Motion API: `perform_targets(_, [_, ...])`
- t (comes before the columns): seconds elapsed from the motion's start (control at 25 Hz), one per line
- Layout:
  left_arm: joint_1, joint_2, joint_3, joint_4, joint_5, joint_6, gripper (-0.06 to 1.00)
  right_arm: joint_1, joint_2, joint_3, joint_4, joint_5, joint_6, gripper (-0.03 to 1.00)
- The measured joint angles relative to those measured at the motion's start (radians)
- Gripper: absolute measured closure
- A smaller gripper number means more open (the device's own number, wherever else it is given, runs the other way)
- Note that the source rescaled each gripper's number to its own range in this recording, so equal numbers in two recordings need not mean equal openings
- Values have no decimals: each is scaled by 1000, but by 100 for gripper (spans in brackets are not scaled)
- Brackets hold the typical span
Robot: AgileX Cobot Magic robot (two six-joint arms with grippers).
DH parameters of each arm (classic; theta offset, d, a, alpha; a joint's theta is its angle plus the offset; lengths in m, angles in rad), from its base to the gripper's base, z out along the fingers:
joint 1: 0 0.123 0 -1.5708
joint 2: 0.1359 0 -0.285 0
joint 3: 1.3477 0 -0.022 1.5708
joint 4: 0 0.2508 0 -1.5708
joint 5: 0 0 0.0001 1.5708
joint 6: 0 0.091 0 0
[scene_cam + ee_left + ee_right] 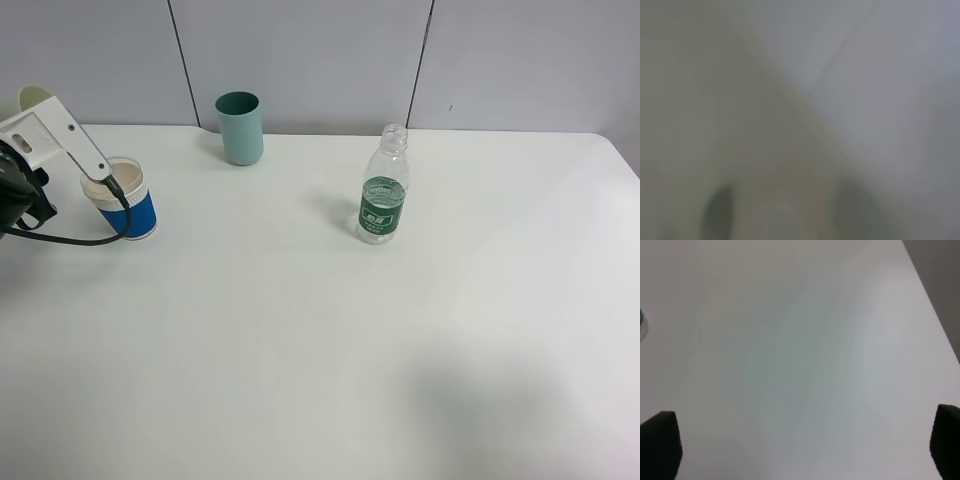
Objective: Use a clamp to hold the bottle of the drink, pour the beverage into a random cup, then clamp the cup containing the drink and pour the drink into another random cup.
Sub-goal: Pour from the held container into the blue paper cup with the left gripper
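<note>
Two cups at far left: pale yellow-green cup held tilted by left gripper, jaws pressed on it, over blue paper cup. Bottle stood centre, upright. Right gripper spread, nothing held. Tumbler judged light, smooth, squeezable; mid-wall grip advised.

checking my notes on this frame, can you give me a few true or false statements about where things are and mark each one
1. The bottle stands upright and capless on the table. True.
2. The teal cup lies on its side. False: it stands upright near the back wall.
3. The left gripper holds a pale yellow-green cup tilted over the blue paper cup. True.
4. The right gripper is clamped on the bottle. False: its jaws are open over bare table.
</note>
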Motion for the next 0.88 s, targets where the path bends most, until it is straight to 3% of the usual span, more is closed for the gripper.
perform_targets(0.88, [0,0,0,77,-75,125,92,0,0,0,0,0,0,-3])
